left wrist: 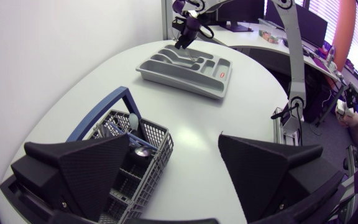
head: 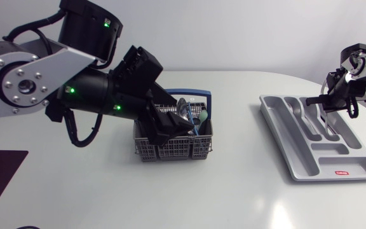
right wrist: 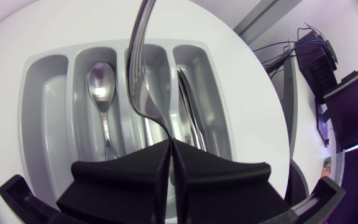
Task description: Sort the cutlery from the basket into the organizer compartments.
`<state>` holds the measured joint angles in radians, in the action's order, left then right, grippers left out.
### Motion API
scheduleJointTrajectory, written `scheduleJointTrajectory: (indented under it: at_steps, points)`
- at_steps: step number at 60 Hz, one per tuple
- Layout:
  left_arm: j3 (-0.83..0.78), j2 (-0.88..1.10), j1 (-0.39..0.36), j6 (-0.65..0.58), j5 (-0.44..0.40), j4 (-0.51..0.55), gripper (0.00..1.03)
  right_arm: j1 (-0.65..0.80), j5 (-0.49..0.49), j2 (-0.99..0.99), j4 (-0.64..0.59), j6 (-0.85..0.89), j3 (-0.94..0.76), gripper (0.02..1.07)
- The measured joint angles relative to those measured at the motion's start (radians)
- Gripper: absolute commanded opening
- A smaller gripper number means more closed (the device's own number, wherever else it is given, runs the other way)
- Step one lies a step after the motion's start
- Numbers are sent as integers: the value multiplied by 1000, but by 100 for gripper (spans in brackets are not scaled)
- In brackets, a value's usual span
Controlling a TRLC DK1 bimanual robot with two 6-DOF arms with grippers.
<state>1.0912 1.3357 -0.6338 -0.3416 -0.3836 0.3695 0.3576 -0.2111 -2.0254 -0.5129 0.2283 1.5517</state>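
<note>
my right claw (right wrist: 169,149) clamped on curved silver metal utensil (right wrist: 138,68) over grey plastic organizer tray (right wrist: 42,71) | my left claw (left wrist: 176,152) spread apart over grey mesh blue-handled basket (left wrist: 159,148)

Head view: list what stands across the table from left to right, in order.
left arm → basket → organizer

One basket (head: 196,147), one organizer (head: 361,164) containing one spoon (right wrist: 101,81) and one knife (right wrist: 190,112), one utensil (right wrist: 134,74) above.
</note>
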Motion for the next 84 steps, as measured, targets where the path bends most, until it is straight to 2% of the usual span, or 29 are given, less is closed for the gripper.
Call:
scheduleJointTrajectory:
  at_steps: [23,31,40,46,58,64,74,84]
  points:
    - [0,0,-16,0,5,8,99,4,-3,-135,-39,0,100,10]
    - [0,0,-18,0,9,8,99,4,-3,-158,-55,-9,125,14]
    - [0,0,-23,0,19,8,99,3,9,-185,-70,-16,135,25]
    - [0,0,-31,0,23,8,99,-2,27,-193,-79,-19,135,26]
    - [0,0,-35,0,26,8,99,-3,67,-191,-82,-19,135,49]
    - [0,0,-35,-7,34,8,99,-3,81,-153,-62,-19,107,58]
    - [0,0,-40,-29,64,8,99,-8,104,-8,29,-10,-10,66]
    - [0,0,-66,-53,112,8,99,-32,162,179,114,24,-165,70]
